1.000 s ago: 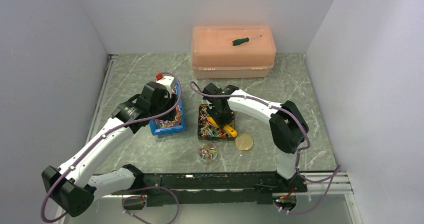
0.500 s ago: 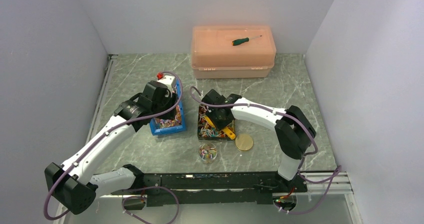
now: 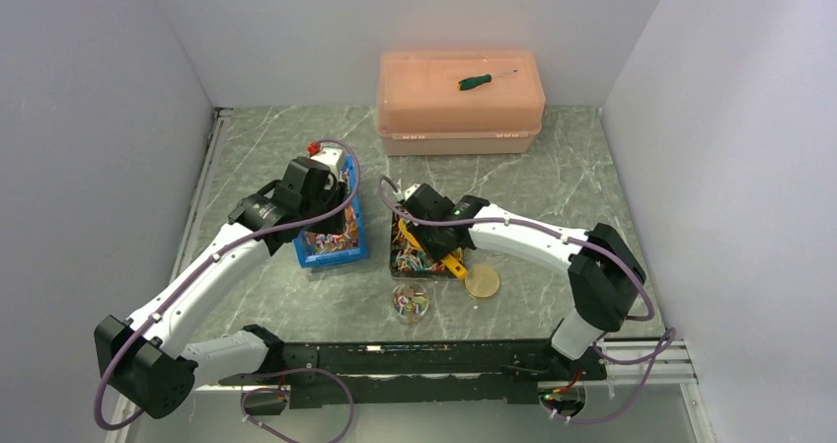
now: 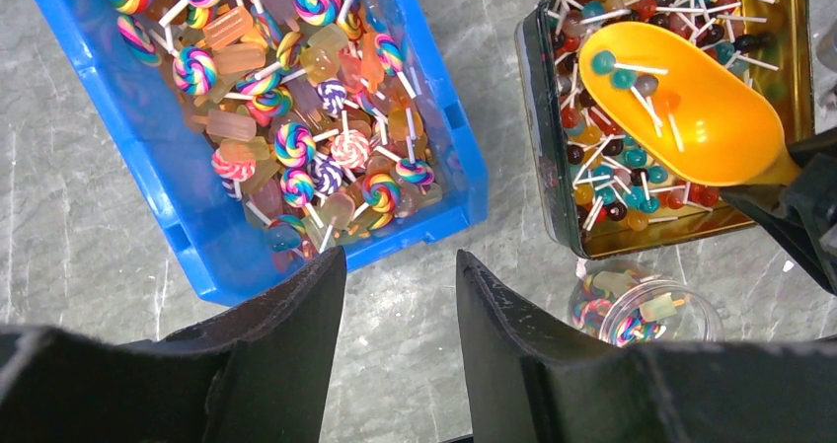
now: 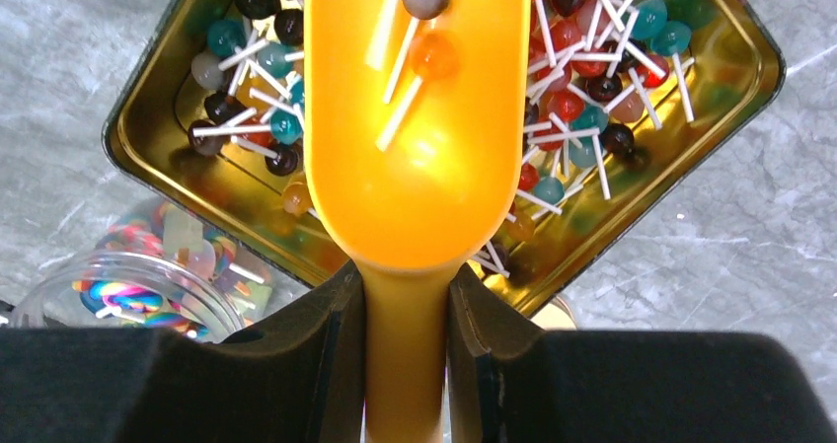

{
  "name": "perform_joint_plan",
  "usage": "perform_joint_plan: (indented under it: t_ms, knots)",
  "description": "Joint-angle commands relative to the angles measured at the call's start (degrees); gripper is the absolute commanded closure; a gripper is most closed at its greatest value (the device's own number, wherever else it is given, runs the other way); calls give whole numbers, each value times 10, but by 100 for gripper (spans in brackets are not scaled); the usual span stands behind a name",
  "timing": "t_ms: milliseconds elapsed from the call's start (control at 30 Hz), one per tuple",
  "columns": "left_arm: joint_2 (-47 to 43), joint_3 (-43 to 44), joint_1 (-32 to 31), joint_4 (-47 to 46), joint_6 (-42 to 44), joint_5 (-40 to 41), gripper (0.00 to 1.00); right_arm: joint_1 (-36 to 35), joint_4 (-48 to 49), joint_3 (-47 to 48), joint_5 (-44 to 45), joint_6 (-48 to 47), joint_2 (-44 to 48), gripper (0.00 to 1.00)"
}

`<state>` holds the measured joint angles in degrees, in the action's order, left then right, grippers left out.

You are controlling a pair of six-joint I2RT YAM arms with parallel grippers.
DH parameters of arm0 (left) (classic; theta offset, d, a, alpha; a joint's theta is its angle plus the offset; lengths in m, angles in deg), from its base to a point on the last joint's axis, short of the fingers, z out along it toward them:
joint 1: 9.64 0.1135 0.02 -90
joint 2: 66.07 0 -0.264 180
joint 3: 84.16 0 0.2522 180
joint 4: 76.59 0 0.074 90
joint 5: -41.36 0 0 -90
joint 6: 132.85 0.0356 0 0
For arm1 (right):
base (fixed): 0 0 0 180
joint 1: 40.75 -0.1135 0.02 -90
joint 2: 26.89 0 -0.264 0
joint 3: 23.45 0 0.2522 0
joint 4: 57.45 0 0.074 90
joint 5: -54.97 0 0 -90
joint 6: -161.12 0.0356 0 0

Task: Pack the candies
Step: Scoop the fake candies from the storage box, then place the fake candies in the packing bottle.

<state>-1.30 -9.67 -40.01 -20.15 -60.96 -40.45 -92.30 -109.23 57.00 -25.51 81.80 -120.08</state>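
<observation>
Right in the middle of the overhead view, the right claw (image 5: 405,315) is clenched on the handle of the orange scoop (image 5: 415,147). The scoop's bowl sits over the square gold tin (image 5: 735,68) with a few ball lollipops lying in it, sticks and all. Whether the bowl touches the heap below, I cannot tell.

The candies (image 5: 582,98) fill that tin: little red, teal and dark balls on white sticks. More of them, swirly ones and pale gummy ones, are piled in the blue bin (image 4: 434,228) just left of the tin. A handful sit in the small clear jar (image 5: 128,295) below the tin, toward the bottom of the overhead view. A round gold lid (image 3: 482,281) lies flat on the worktop (image 3: 553,167), right beside the tin's lower right corner.

The left claw (image 4: 400,260) hangs above the bin's lower edge, released, nothing between its black fingers (image 4: 286,364).

At the top of the overhead view a peach box (image 3: 459,108) stands closed, with a green-handled screwdriver (image 3: 484,79) on top of it.
</observation>
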Motion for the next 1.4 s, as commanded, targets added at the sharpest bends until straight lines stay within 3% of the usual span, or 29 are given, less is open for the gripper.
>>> perform_joint_plan:
  t_ms: [0,833,1367]
  knots:
    - [3,0,6,-17,3,-6,50,-11,13,-18,24,6,43,100]
    - [8,-3,8,-17,2,34,50,-130,-29,-103,84,72,229,100]
    - [4,-3,9,-17,3,52,50,-248,-120,-90,122,174,252,100]
